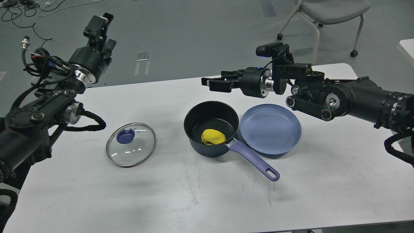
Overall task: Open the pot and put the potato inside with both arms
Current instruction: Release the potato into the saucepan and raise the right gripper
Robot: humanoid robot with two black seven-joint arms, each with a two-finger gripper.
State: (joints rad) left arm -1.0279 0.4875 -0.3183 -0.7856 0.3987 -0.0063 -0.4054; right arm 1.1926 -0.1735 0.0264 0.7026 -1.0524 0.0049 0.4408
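Potato [213, 136] inside pot [211, 128], below right pincer [208, 83]; lid [131, 144] flat on worktop [207, 200], below left pincer [98, 27]. Right pincer fully open, empty; left empty, opening unclear. Likely final step: only withdrawing arms clear of pot

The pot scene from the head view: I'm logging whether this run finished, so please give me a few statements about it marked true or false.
1. The potato lies inside the pot. True.
2. The glass lid sits on the pot. False: it lies flat on the table, to the left of the pot.
3. The blue plate has nothing on it. True.
4. The right gripper is holding the potato. False: it hangs above the table behind the pot, holding nothing.
5. The pot's handle points toward the lid. False: it points toward the near right.
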